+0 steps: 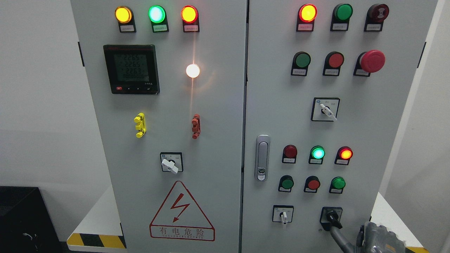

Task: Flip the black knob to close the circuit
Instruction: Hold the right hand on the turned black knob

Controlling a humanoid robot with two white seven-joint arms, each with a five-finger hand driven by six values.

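Knob [332,216], black, sat low on the right door of a grey cabinet [218,140], in a black square plate, its handle pointing down and right. A white-handled switch [283,216] was just to its left, and three round buttons [312,184] were above. The cabinet stood on a white base [98,221] with a yellow-and-black striped edge, white walls [38,88] on both sides. The right hand [378,239] was at the bottom right corner; one grey finger [338,234] reached up to touch the knob's tip. Whether the hand gripped it could not be told.
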